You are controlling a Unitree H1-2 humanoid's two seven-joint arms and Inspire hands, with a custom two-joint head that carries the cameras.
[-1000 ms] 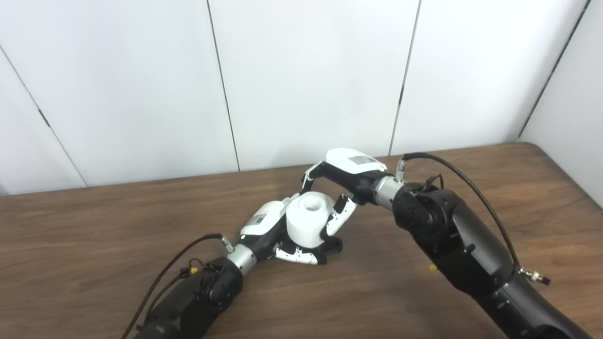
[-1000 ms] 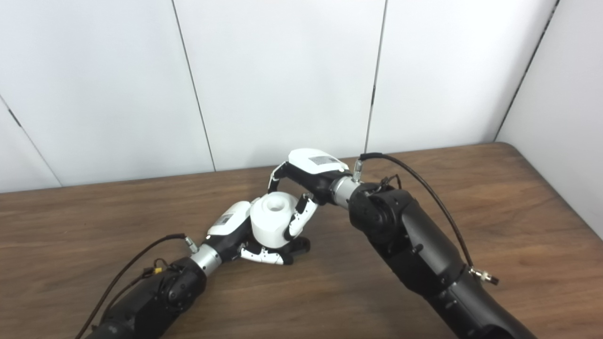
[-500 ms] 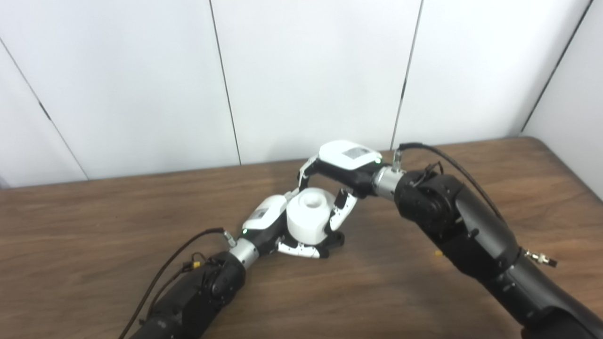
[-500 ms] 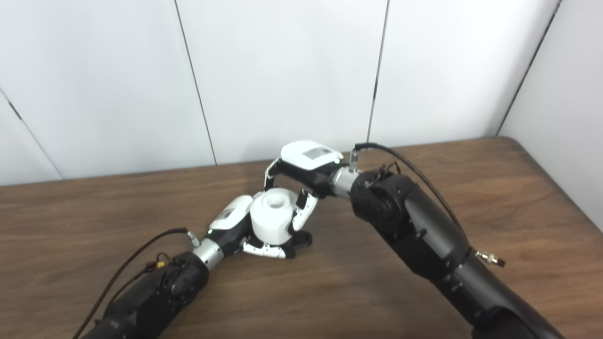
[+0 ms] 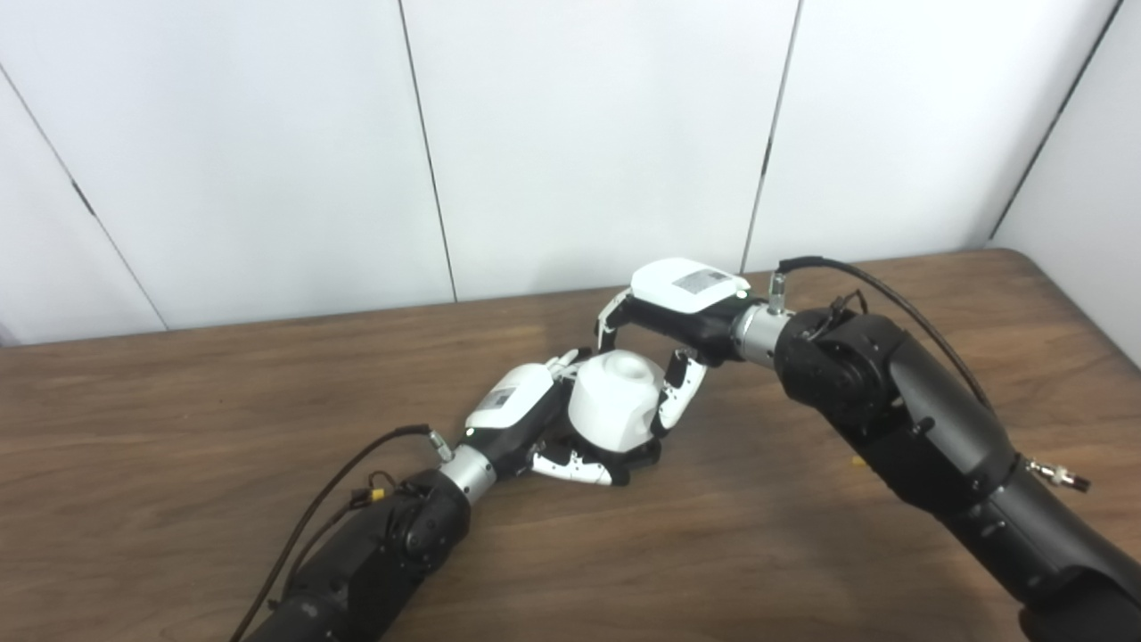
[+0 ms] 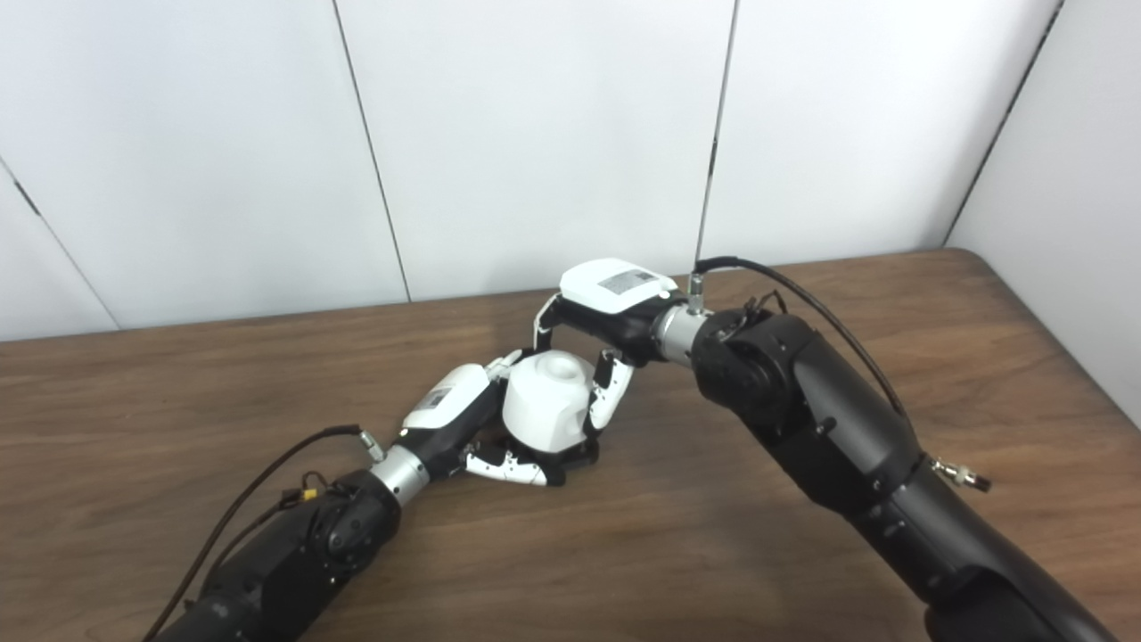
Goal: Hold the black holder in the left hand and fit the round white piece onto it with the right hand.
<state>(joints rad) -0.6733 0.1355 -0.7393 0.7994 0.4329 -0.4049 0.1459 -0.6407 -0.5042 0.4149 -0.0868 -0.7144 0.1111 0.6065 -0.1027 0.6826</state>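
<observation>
Mid-table (image 5: 178, 401), the round white piece (image 5: 617, 401) sits on the black holder (image 5: 644, 453). The left hand (image 5: 526, 419) lies just left of it; the right hand (image 5: 682, 308) reaches over from the far right.

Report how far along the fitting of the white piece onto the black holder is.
Done: the left robot hand grips the black holder low on the table, and the round white piece sits over it. In hand: the right robot hand is closed around the white piece from above. Left: confirming that it is fully seated, which cannot be seen, then letting go.
</observation>
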